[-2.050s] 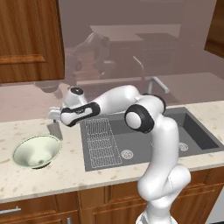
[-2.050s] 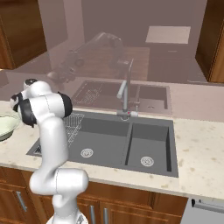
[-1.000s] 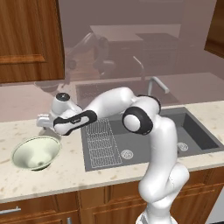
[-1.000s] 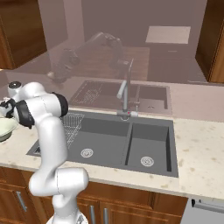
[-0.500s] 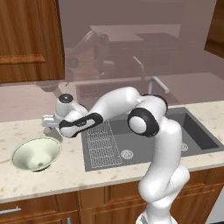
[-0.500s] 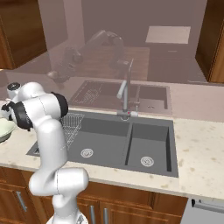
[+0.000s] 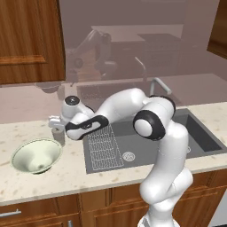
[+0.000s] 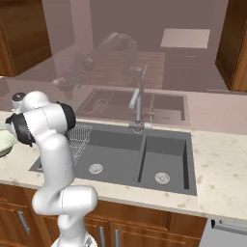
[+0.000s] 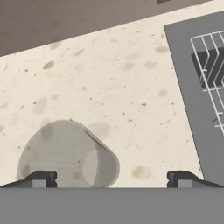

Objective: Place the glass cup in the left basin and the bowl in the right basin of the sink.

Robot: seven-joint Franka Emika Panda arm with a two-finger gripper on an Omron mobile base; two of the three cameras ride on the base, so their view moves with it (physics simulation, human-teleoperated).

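Note:
The glass cup [image 7: 58,135] stands upright on the counter, left of the sink [image 7: 93,165] and just behind the bowl [image 7: 36,155]. My gripper [image 7: 56,123] hangs right above the cup, open and pointing down. In the hand view the cup [image 9: 83,162] lies between my fingertips [image 9: 40,178], closer to the left one, and nothing touches it. The pale cream-green bowl sits empty near the counter's left end, and its rim [image 8: 5,141] shows at the edge of the right base view. The left basin [image 8: 116,155] holds a wire rack [image 7: 104,142]; the right basin [image 8: 164,161] is bare.
A curved metal faucet [image 8: 137,103] rises behind the divider between the basins. The rack's corner [image 9: 210,72] and the sink's grey rim [image 9: 188,83] lie to the right in the hand view. A wooden cabinet [image 7: 26,42] hangs over the counter's left part.
The arm has swung left from the rack's edge and lowered, bringing the hand over the glass cup. The jaws stayed open. Cup and bowl have moved slightly.

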